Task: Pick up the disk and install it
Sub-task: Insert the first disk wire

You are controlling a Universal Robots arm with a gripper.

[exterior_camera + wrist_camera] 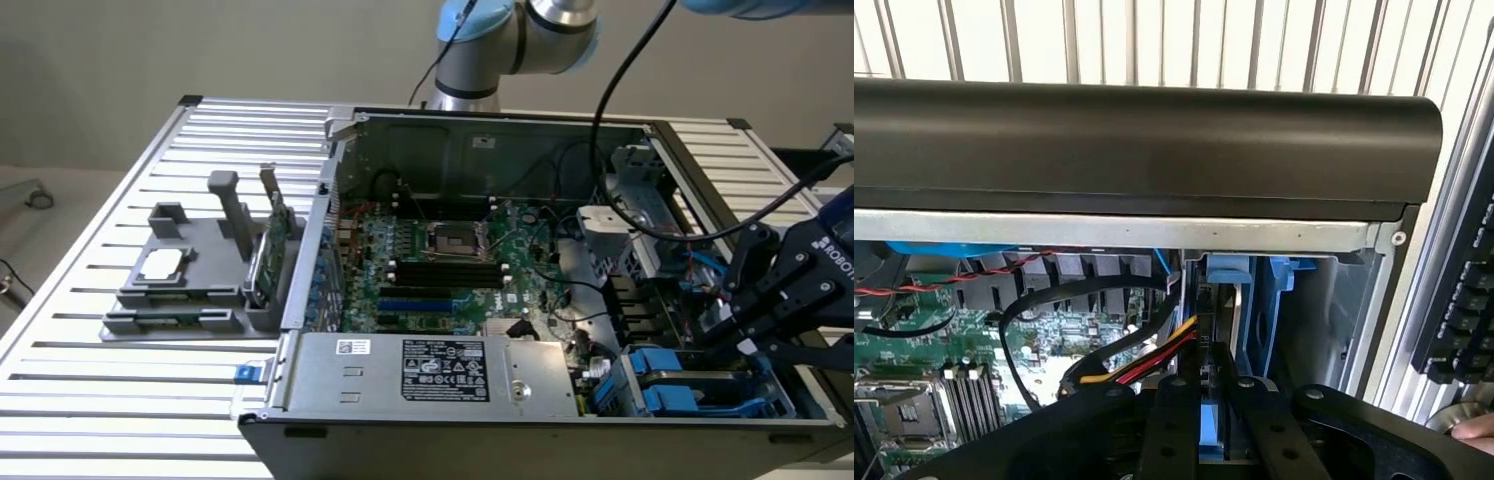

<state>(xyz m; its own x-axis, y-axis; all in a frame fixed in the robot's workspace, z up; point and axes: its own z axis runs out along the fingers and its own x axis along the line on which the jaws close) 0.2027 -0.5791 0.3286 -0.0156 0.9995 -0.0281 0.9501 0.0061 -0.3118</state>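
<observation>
At the corner of the open computer case (350,128) nearest the exterior view's lower right, the black gripper (765,335) hangs over the drive bay, where blue plastic carriers (694,385) sit side by side against the case's front wall. In the wrist view the gripper (1216,425) has its jaws drawn close together on a thin upright object with a blue edge, which looks to be the disk (1215,432) standing on edge in its carrier; its label and metal face are hidden, so it cannot be identified for sure. It sits partly down in the bay, just beside another blue carrier (1259,290), under the case's dark front panel (1144,140).

Red, yellow and black power wires (1144,365) run past the bay, touching or nearly touching the gripped piece. The green motherboard (441,265) fills the case floor, with the empty processor socket (451,238) near its middle and black memory slots (427,272) beside it. A silver power supply (434,372) with a white and black label lies along the case edge closest to the camera.

The case rests on a slatted aluminium surface (107,290). Toward that surface's edge on the exterior view's left stands a grey fixture (180,285) holding a small square silver chip (163,264) and an upright green circuit card (278,240). In the wrist view, a fingertip (1476,428) shows near a keyboard (1464,300) beyond the surface's far edge.
</observation>
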